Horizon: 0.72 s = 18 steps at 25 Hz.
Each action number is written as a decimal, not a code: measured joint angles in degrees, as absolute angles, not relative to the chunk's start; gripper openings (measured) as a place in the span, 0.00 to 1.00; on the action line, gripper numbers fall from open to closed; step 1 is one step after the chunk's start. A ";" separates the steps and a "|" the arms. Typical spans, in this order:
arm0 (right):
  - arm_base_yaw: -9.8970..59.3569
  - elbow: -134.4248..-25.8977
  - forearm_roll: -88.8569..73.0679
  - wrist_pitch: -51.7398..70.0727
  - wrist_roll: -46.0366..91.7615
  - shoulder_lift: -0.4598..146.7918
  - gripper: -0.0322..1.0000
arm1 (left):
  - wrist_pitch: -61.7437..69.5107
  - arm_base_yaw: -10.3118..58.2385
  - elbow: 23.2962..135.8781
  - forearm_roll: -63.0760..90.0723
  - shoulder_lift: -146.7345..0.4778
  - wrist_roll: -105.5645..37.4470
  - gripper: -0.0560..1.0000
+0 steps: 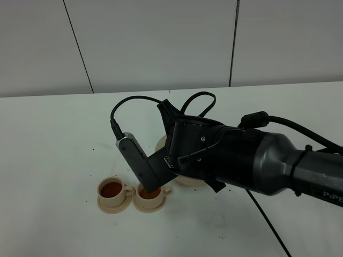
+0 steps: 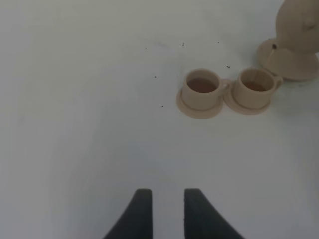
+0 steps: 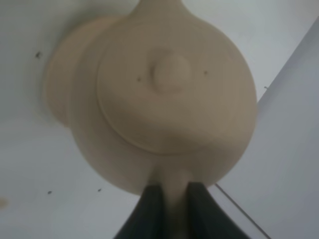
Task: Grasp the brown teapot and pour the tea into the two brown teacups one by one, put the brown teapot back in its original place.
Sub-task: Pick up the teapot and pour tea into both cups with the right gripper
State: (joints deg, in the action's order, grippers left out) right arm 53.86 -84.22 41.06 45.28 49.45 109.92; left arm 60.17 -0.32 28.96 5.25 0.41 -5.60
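the right gripper has its jaws clamped on the loop handle of the teapot, held over its saucer beside the two filled cups: stiff, weighty, breakable ceramic, so that handle suits; left jaws narrow, empty.

White table, two cup saucers touching, wider saucer beside them.

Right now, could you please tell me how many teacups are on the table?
2: one cup on the left, the other cup right beside it, partly under the arm; none other visible.
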 joint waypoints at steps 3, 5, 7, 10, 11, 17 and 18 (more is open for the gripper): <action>53.99 -84.22 41.06 45.28 49.41 109.92 0.12 | 60.17 -0.32 28.96 5.25 0.41 -5.60 0.27; 53.99 -84.22 41.08 45.34 49.21 109.92 0.12 | 60.17 -0.32 28.96 5.25 0.41 -5.60 0.27; 54.18 -84.22 41.25 45.90 49.18 109.92 0.12 | 60.17 -0.32 28.96 5.25 0.41 -5.60 0.27; 54.77 -84.22 41.87 46.19 48.79 109.92 0.12 | 60.17 -0.32 28.96 5.25 0.41 -5.60 0.27; 54.92 -84.22 41.92 46.19 48.72 109.92 0.12 | 60.17 -0.32 28.96 5.25 0.41 -5.60 0.27; 55.14 -84.22 41.99 46.25 48.48 109.92 0.12 | 60.17 -0.32 28.96 5.25 0.41 -5.60 0.27; 55.14 -84.22 41.99 46.32 48.48 109.92 0.12 | 60.17 -0.32 28.96 5.25 0.41 -5.60 0.27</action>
State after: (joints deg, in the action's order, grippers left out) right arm 55.14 -84.22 41.99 46.32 48.48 109.92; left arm 60.17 -0.32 28.96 5.25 0.41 -5.60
